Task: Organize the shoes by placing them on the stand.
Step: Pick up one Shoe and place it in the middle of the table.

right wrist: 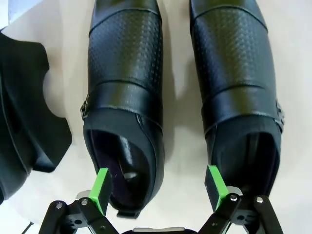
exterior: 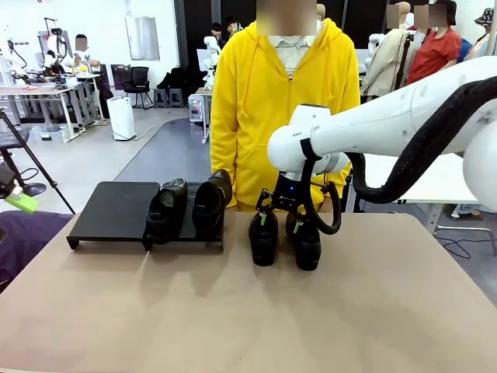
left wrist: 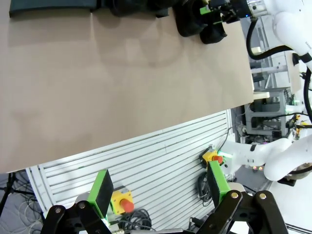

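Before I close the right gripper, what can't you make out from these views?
- Front view: right gripper covers the openings of the two table shoes; how low it sits is hidden.
- Right wrist view: both toes cut off by the top edge.
- Left wrist view: stand and the shoes on it cut off by the top edge.
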`<action>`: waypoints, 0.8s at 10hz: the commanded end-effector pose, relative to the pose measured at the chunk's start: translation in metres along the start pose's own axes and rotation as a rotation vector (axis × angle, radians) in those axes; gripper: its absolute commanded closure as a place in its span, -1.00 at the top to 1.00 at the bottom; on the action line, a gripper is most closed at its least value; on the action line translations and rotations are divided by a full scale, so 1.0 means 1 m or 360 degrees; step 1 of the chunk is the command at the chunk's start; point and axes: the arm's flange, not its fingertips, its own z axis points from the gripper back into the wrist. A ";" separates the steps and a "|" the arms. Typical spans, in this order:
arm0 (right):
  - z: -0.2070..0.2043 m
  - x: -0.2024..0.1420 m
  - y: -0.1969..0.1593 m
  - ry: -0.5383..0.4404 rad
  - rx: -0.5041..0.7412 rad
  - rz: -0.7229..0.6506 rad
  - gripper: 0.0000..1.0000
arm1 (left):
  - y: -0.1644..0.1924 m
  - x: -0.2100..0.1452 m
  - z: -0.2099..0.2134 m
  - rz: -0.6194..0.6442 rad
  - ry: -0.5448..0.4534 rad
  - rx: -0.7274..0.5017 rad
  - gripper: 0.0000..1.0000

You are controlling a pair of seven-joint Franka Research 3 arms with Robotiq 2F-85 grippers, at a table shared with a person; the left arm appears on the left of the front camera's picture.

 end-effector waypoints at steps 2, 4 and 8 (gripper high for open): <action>-0.006 0.005 0.007 -0.0037 0.0028 -0.0050 1.00 | 0.004 -0.001 0.003 -0.0022 0.0006 0.0003 1.00; -0.013 0.007 0.006 -0.0016 0.0025 -0.0053 1.00 | 0.004 -0.001 0.003 -0.0022 0.0006 0.0003 1.00; -0.015 0.007 0.007 -0.0016 -0.0001 -0.0034 -1.00 | 0.004 -0.001 0.003 -0.0022 0.0006 0.0003 1.00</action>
